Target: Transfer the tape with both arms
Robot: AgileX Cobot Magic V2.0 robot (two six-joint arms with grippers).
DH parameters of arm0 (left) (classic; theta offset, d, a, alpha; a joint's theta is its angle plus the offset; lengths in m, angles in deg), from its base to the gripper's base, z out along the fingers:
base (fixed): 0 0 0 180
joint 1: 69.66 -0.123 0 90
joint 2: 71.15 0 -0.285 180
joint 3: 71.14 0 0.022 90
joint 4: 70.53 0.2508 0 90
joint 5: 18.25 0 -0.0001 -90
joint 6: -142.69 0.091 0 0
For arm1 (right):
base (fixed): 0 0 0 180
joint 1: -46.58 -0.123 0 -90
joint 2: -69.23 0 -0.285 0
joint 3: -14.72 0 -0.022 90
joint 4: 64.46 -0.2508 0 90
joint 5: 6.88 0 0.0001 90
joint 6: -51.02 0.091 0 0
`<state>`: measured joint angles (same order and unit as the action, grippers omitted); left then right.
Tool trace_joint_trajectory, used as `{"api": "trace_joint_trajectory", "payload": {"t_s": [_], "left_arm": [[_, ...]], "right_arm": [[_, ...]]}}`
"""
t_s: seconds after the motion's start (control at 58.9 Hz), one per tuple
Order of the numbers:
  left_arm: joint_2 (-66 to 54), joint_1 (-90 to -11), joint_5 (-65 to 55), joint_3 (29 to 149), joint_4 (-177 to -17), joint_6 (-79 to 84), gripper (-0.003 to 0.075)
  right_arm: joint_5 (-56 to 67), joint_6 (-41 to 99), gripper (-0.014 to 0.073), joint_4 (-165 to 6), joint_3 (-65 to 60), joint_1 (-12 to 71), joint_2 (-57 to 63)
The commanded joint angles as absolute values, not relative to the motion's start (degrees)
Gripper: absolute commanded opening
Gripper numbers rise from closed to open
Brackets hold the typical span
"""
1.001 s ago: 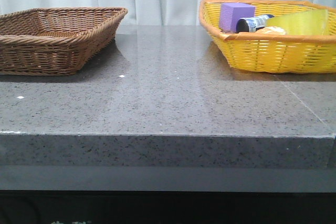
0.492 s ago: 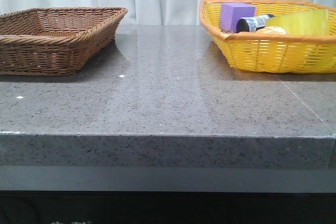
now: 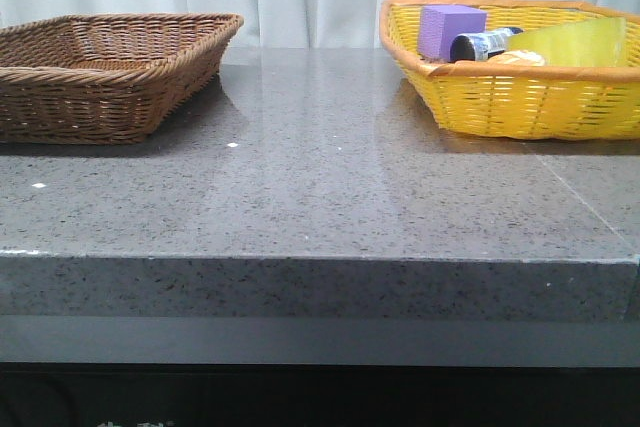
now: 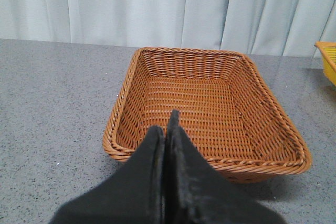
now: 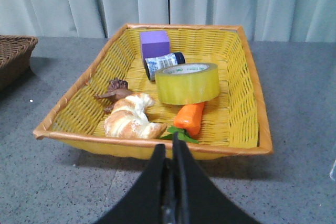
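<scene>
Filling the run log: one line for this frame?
phase: pre-grasp | tape: in yellow basket | brown basket: empty | left end effector: shut | right end effector: shut

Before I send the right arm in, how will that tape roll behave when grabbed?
The tape lies flat on its side in the yellow basket, so it probably won't roll until lifted. Its wide ring looks rigid, likely firm under the right pincer. The glossy wrap may be slippery, and the carrot touching it may shift.

No shift registers across the front view over the last second; the tape (image 3: 575, 44) and both baskets show no displacement, and neither arm has entered.
</scene>
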<state>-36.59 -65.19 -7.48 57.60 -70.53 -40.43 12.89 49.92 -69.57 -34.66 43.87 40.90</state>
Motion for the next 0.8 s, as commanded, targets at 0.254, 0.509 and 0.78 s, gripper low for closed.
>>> {"api": "trace_joint_trajectory", "payload": {"t_s": [0.254, 0.509, 0.78], "left_arm": [[-36.0, -65.4, -12.6, 59.8, -70.5, -40.9, 0.0606], [-36.0, -65.4, -13.0, 59.8, -70.5, -40.9, 0.0617], [-36.0, -65.4, -13.0, 59.8, -70.5, -40.9, 0.0618]], "right_arm": [[1.5, 50.0, 0.0615, -69.6, -32.5, 44.1, 39.6], [5.4, 50.6, 0.0595, -72.1, -20.5, 44.4, 24.5], [23.1, 56.8, 0.059, -72.8, 7.8, 49.8, -3.7]]}}
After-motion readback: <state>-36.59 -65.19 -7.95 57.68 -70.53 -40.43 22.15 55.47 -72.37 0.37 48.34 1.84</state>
